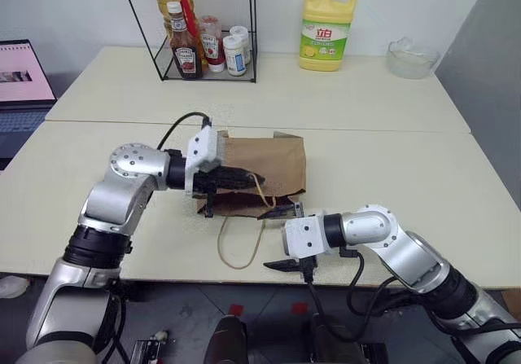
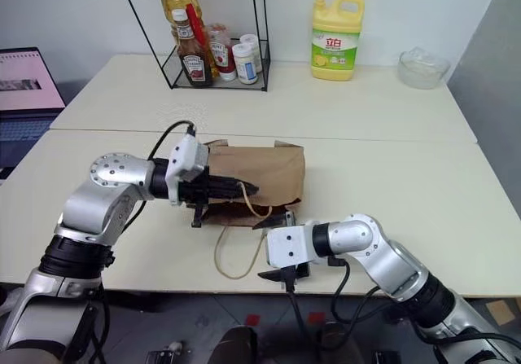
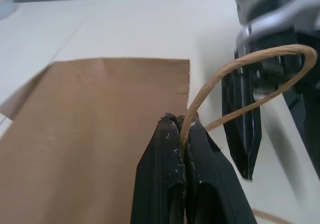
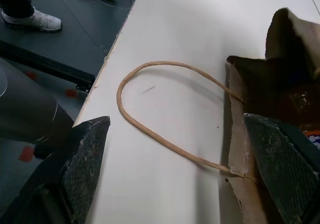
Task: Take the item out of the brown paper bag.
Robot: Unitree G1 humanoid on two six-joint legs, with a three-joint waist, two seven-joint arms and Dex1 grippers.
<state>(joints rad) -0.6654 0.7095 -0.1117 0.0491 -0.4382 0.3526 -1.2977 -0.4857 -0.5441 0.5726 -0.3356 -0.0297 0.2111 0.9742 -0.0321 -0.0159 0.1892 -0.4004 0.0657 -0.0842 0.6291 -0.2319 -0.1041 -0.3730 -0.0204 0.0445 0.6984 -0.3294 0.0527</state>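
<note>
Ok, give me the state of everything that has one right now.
brown paper bag: lying on its side, mouth toward the robot.
upper handle: pinched in left gripper, jaws shut.
lower handle: loose on the table.
right gripper: jaws open, empty, at the bag's mouth.

Silver arms, black cables, white wrists

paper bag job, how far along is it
Done: the left hand is shut on one cord handle of the brown paper bag, lifting the mouth. In hand: the open right hand sits at the opening. Left: reaching in and pulling out the item.
</note>
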